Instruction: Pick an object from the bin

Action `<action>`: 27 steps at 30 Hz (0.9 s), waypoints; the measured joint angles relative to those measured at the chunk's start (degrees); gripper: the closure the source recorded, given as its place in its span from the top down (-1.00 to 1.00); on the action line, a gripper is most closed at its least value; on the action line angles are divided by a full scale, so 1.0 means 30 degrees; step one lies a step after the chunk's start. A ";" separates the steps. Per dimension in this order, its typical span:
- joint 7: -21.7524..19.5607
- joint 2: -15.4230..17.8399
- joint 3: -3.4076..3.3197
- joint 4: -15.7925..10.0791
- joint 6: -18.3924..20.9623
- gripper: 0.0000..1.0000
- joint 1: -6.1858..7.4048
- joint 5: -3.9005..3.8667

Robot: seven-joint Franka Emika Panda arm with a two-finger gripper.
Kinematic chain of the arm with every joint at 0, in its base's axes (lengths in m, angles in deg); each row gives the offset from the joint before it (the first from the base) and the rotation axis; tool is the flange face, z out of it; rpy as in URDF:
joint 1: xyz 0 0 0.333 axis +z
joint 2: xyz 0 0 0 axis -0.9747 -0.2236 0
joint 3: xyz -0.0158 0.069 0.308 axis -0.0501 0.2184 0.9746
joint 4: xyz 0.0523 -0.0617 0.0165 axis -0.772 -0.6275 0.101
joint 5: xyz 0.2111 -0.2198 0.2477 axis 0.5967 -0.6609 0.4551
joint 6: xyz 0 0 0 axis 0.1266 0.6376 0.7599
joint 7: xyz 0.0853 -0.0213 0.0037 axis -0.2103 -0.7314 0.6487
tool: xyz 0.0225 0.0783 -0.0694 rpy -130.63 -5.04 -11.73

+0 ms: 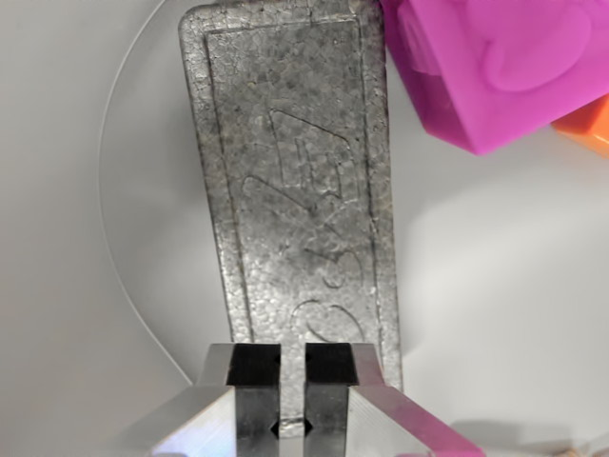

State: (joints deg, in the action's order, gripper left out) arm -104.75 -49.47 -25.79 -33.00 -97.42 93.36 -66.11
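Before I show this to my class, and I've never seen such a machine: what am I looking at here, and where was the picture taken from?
The picture comes from a camera on a robot arm's wrist, looking down past its gripper into a white bin. The two metal fingers at the bottom stand nearly together; whether they pinch anything I cannot tell. Beneath them lies a long grey metal plate with raised markings. At the view's top right sits a pink plastic block, and an orange piece peeks in at the edge.
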 joint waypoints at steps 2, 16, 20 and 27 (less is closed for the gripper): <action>0.0000 0.0000 0.0000 0.0000 0.0000 -1.00 0.0000 0.0000; 0.0000 0.0044 0.0000 -0.0004 0.0033 -1.00 0.0000 0.0000; 0.0000 0.0253 0.0000 -0.0033 0.0186 -1.00 0.0000 0.0000; 0.0000 0.0906 0.0001 -0.0149 0.0772 -1.00 0.0001 0.0000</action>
State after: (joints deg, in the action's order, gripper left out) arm -104.75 -46.76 -25.79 -33.45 -95.10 93.36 -66.11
